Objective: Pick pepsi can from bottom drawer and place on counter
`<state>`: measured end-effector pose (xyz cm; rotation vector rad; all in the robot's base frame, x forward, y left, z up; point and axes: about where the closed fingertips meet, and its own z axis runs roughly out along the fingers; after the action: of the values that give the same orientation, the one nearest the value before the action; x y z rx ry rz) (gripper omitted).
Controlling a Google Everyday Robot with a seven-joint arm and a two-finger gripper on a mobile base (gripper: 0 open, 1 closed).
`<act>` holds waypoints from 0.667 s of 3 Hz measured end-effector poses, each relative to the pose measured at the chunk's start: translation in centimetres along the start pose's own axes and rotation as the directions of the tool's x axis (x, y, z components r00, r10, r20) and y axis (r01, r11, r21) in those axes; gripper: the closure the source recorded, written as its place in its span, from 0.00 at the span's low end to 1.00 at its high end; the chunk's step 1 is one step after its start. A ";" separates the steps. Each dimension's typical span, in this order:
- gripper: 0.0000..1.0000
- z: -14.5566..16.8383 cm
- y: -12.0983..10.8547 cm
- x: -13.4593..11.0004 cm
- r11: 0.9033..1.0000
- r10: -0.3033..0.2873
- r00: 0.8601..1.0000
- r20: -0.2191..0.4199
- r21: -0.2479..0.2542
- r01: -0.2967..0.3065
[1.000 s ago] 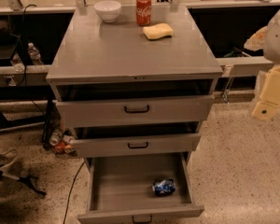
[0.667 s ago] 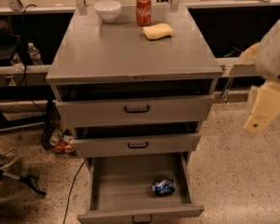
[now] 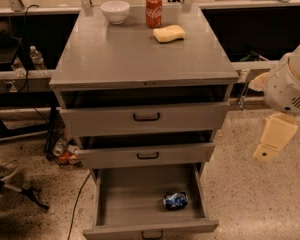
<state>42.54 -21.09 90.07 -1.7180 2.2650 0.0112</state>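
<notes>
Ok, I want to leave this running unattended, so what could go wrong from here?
1. The pepsi can lies on its side near the right wall of the bottom drawer; it may roll or slip when grasped.
2. The gripper hangs right of the cabinet; coming in, the arm could hit the part-open middle drawer above.
3. On the counter, the Coca-Cola can, sponge and bowl stand at the back; placing there could knock them.

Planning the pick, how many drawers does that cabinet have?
3, stacked: top drawer and middle drawer slightly open, bottom drawer pulled far out, pepsi can inside. None look hidden. The gripper hangs right of the cabinet, level with the middle drawer.
</notes>
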 end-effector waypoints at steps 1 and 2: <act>0.00 2.0 0.4 0.9 0.999 0.034 0.999 0.026 -0.021 -0.034; 0.00 8.0 0.9 2.5 0.995 0.073 0.992 0.100 -0.072 -0.066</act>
<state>42.86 -21.75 81.70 -1.6310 2.2720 0.1893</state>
